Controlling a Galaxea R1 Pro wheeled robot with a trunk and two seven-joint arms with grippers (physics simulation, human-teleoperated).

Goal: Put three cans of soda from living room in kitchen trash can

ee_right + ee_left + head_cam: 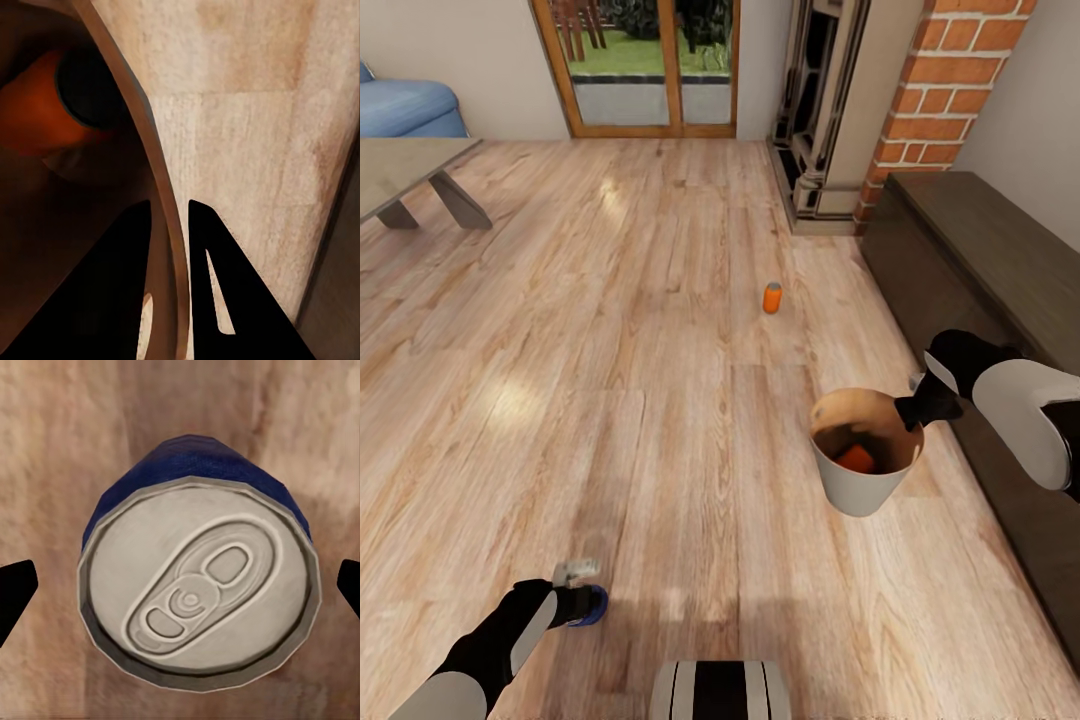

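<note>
Nearest to us, our left gripper (582, 598) sits low over the wood floor (660, 400), well short of the bin and off to its left. The blue can (196, 585) stands upright right under it, silver top facing the left wrist camera. Our fingers (15, 594) are spread wide, one black tip on each side of the can with floor showing in the gaps, so nothing is clamped yet. We judge that pose is a straddle set up for a straight pinch across the can's body.

Further out, our right gripper (916, 408) has the bin (860, 490) by its rim. The right wrist view tells why it hangs so steady: the two dark fingers are closed on the thin wall, one inside, one outside. Carrying the bin along, we think, saves trips, since each can goes in where it stands. One orange can (855, 459) already lies on its side in the bottom of the bin.

Beyond the bin, the second orange can (772, 297) waits upright on the open floor, between the bin and the fireplace (830, 110). So by our count it's one in, one about to be grasped, one to fetch.
</note>
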